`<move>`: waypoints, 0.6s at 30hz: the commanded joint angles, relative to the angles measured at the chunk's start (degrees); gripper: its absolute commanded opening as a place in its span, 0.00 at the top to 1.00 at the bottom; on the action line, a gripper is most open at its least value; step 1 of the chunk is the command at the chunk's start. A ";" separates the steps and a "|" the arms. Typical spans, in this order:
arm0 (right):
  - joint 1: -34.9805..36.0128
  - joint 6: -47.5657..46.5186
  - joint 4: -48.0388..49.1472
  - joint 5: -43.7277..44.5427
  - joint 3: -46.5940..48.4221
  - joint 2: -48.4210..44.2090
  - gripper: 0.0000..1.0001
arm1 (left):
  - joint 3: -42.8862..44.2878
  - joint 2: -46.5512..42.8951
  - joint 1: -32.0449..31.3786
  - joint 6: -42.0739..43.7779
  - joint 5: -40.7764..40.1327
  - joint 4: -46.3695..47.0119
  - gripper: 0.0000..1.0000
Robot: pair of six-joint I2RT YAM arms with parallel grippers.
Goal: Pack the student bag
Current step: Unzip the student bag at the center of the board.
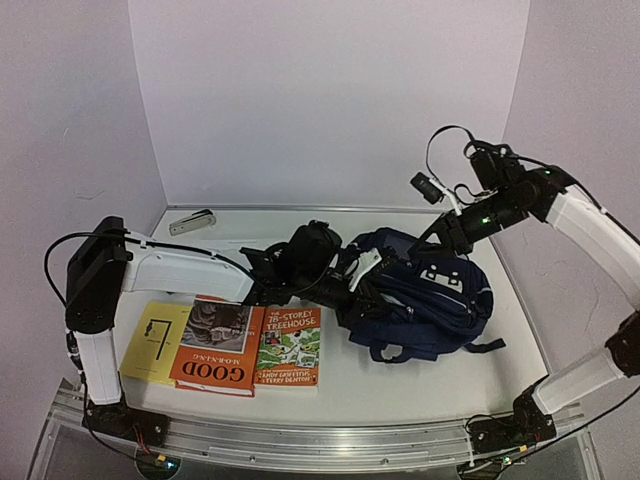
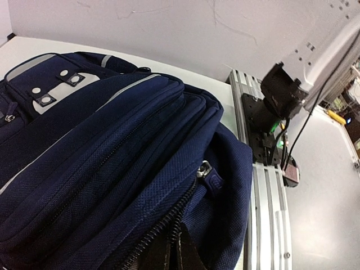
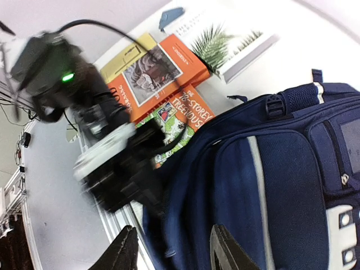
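Student bag (image 1: pixel 425 295) lies mid-table, right of three books (image 1: pixel 215 345). Left gripper (image 1: pixel 355 288) is squeezed tight at its left edge; right gripper (image 3: pixel 175 252) hangs above, fingers (image 3: pixel 126 253) apart. Opening step, I think: next, the zip needs pulling wide.

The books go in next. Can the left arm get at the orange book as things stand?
Probably yes. The orange book lies uncovered right below that arm, but the left gripper is shut at the bag and must open first.
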 commanded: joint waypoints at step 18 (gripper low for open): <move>-0.19 4.57 2.49 11.70 -11.11 -5.86 0.82 | 5.78 3.94 6.03 -7.50 9.54 20.68 1.00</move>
